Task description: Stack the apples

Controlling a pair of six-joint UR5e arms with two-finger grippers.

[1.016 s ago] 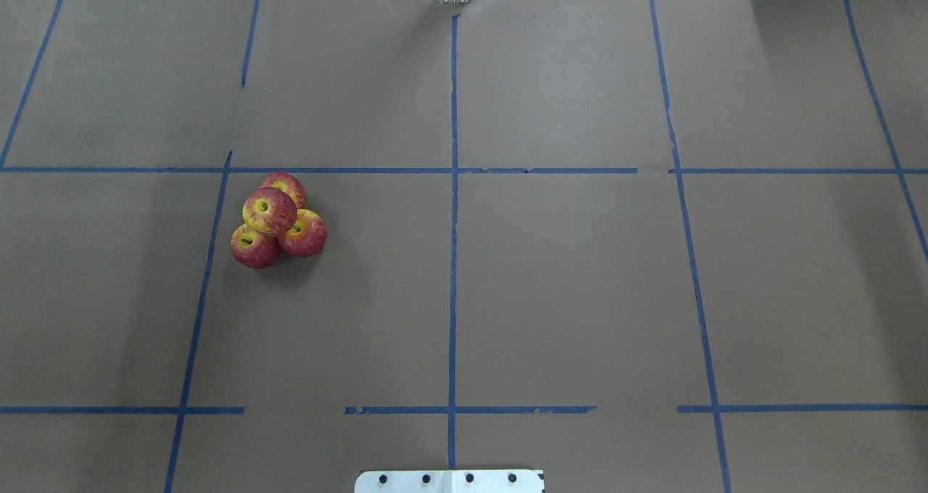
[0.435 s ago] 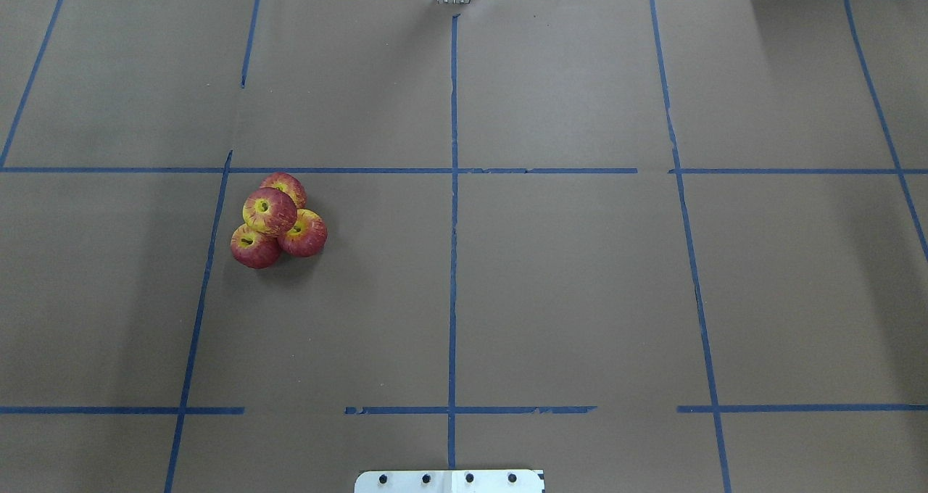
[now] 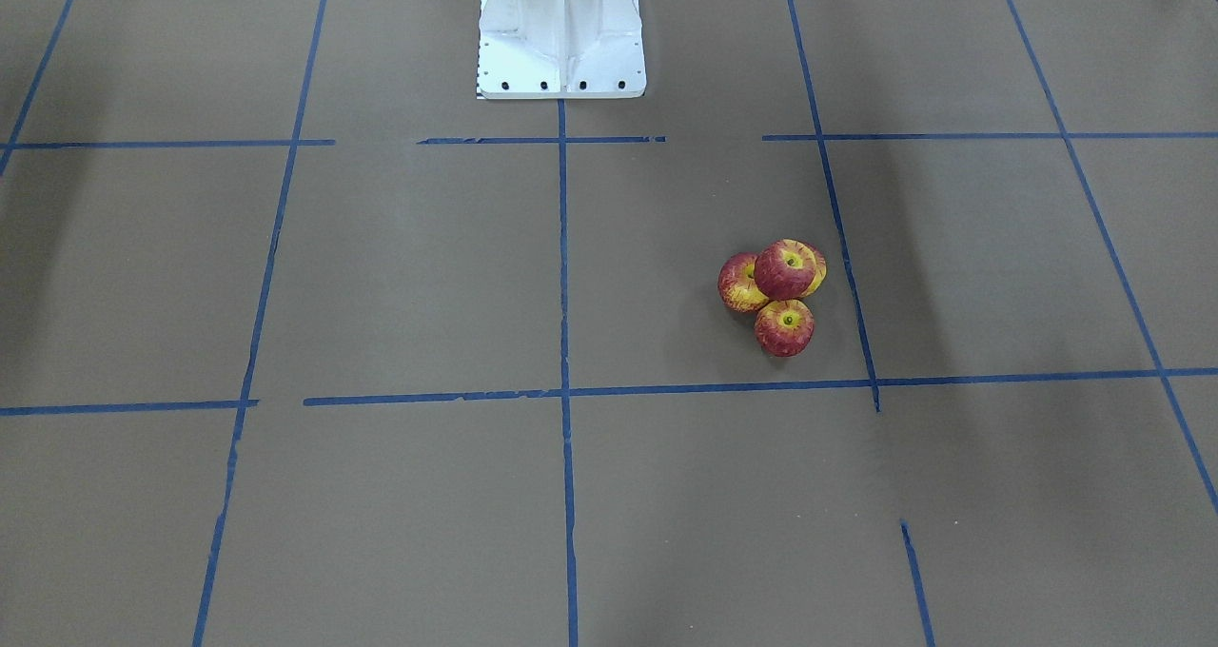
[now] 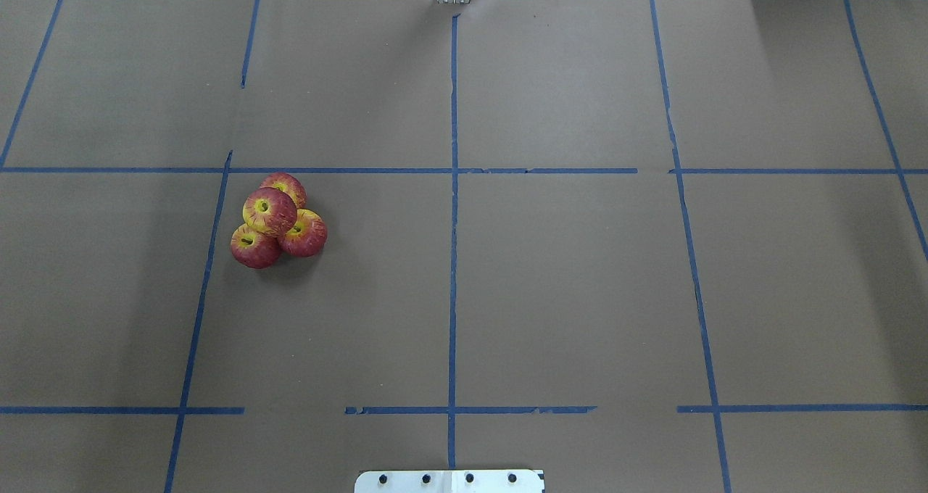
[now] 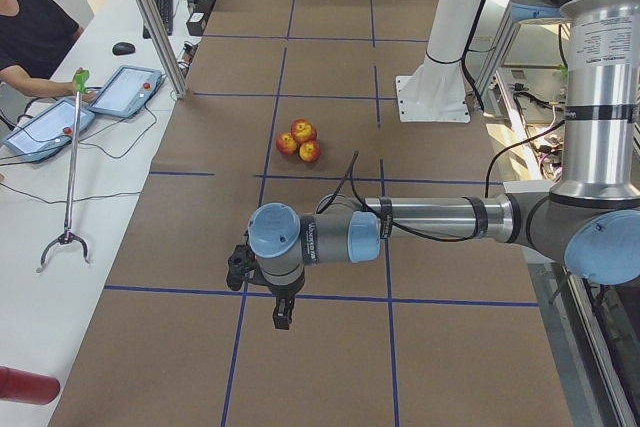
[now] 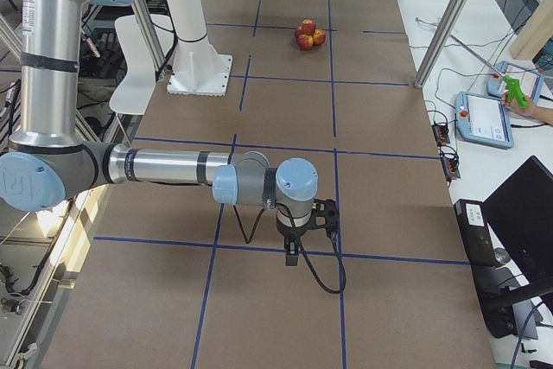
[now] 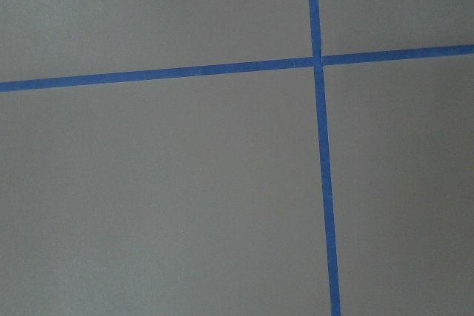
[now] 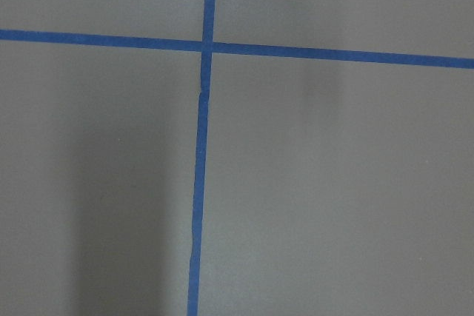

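Four red-and-yellow apples sit in one pile on the brown table, left of centre in the overhead view. Three are at table level: the back apple, the front-left apple and the right apple. The fourth apple rests on top of them. The pile also shows in the front-facing view. My left gripper hangs far from the pile near the table's left end. My right gripper hangs near the right end. I cannot tell whether either is open or shut. The wrist views show only bare table.
Blue tape lines divide the brown table cover into squares. The white robot base stands at the table's near middle edge. A side bench holds tablets and a grabber tool, with an operator beside it.
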